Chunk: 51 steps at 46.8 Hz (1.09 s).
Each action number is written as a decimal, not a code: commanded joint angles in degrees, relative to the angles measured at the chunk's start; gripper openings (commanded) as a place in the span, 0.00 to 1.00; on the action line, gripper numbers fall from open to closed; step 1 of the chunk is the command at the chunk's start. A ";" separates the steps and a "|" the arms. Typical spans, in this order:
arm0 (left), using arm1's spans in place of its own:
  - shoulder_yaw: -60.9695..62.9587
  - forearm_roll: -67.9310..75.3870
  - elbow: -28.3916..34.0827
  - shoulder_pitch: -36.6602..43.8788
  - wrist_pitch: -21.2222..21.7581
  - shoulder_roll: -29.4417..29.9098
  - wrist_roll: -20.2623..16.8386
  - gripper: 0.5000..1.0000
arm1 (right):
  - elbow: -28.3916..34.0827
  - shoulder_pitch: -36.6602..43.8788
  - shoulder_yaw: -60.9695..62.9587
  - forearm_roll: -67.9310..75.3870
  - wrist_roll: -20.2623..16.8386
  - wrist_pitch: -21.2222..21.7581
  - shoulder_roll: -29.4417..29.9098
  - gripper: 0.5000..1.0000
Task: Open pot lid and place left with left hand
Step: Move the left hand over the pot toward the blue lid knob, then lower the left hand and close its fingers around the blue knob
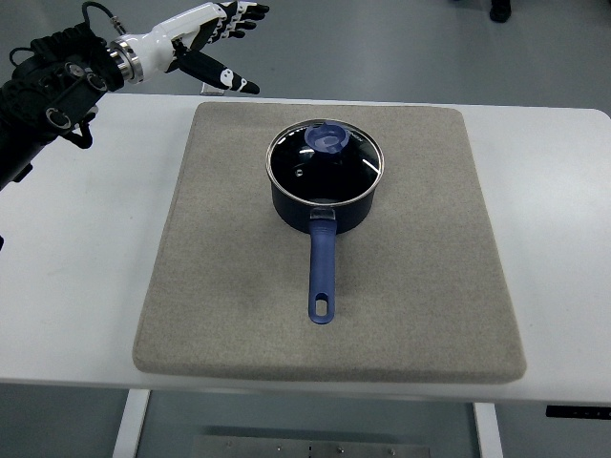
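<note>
One white counter (76, 286) carries one grey mat (229, 315), which covers most of its middle and reaches close to its near edge. On the mat stands one dark blue pot (325, 212), set toward the mat's far edge and a little left of its centre line. One glass lid (325, 164) with a metal rim sits closed on the pot, and its single blue knob (329, 139) lies toward the lid's far side. The pot's one blue handle (323, 277) runs straight toward the near edge of the counter, with a hanging hole at its tip. One robot hand shows — the left hand (205, 38) — raised over the far left corner of the counter, well apart from the pot, its fingers (229, 78) spread apart and holding nothing.
</note>
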 commanded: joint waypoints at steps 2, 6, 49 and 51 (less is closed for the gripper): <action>9.36 0.13 -0.64 -3.78 0.01 -0.08 0.00 0.98 | 0.44 0.13 -0.09 -0.08 -0.08 0.00 0.00 0.84; 16.49 0.13 -0.64 -6.16 0.01 -0.52 0.00 0.98 | 0.88 0.13 -0.18 -0.09 -0.08 0.00 0.00 0.84; 29.34 7.60 -2.65 -12.66 0.45 -10.63 0.00 0.98 | 1.67 0.56 -0.35 -0.17 -0.08 -0.09 0.00 0.84; 29.34 7.69 -3.53 -13.19 0.53 -10.54 0.00 0.97 | 1.67 1.00 -0.35 -0.17 -0.17 0.00 0.00 0.84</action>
